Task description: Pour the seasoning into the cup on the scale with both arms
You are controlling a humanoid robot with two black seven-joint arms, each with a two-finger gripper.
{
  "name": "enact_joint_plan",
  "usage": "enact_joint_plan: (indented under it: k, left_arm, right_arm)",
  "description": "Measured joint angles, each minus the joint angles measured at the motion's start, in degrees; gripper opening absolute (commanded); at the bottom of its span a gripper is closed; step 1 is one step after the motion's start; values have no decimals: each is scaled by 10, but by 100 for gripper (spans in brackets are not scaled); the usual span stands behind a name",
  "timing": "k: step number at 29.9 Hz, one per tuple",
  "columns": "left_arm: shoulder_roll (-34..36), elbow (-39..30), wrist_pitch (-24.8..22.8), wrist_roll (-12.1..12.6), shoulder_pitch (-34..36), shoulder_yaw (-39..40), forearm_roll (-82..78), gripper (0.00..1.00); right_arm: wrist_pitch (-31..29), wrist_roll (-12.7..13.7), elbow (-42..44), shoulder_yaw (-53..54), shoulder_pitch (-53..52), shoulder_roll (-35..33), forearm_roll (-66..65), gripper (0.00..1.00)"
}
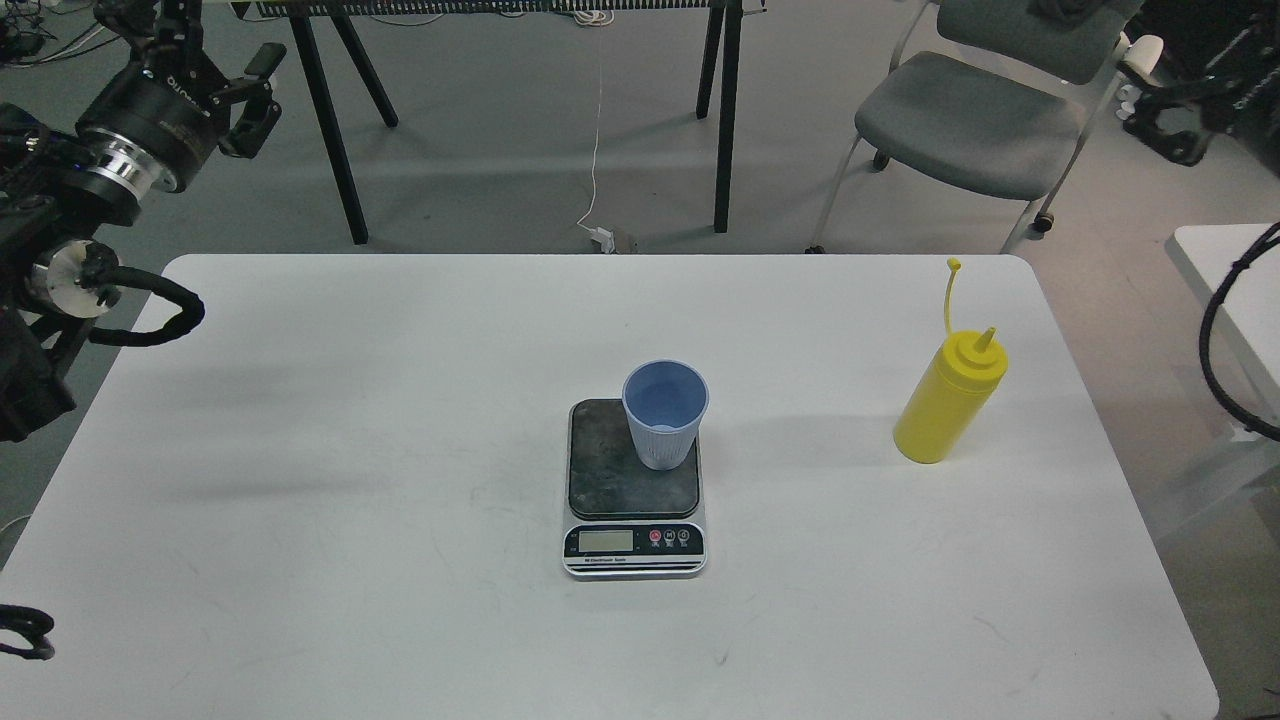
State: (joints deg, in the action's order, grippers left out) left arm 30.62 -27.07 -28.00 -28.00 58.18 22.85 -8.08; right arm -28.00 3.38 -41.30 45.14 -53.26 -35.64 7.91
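Note:
The light-blue ribbed cup [665, 415] stands upright on the back right part of the scale's [612, 475] dark plate, in the middle of the white table [300, 450]. The yellow seasoning bottle [946, 402] stands upright at the table's right side, its cap strap sticking up and its nozzle uncovered. My left gripper [205, 55] is open and empty, high above the floor beyond the table's far left corner. My right gripper [1160, 115] is at the far top right, beside the chair, with its fingers apart and empty. Both are far from the cup and the bottle.
A grey chair [975, 115] stands behind the table's right end. Black trestle legs [725, 110] stand behind the table. A second white table [1225, 270] is at the right edge, with my right arm's black cable [1215, 350] looping in front of it.

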Motion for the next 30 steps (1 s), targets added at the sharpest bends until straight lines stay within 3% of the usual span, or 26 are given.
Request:
enact_joint_plan:
  k: [3, 8, 18, 24, 30]
  left_arm:
    - [0, 0, 0, 0, 0, 0, 0, 80]
    - [2, 0, 0, 0, 0, 0, 0, 80]
    - [5, 0, 0, 0, 0, 1, 0, 81]
    - [4, 0, 0, 0, 1, 2, 0, 81]
    - [3, 0, 0, 0, 3, 0, 0, 80]
  right_arm:
    - [0, -28, 0, 5, 0, 48, 0, 100]
    - [0, -98, 3, 10, 12, 112, 0, 100]
    - [0, -118, 5, 58, 57, 185, 0, 100]
    - [0, -167, 2, 59, 65, 191, -1, 100]
    - [0, -178, 5, 62, 68, 190, -1, 100]
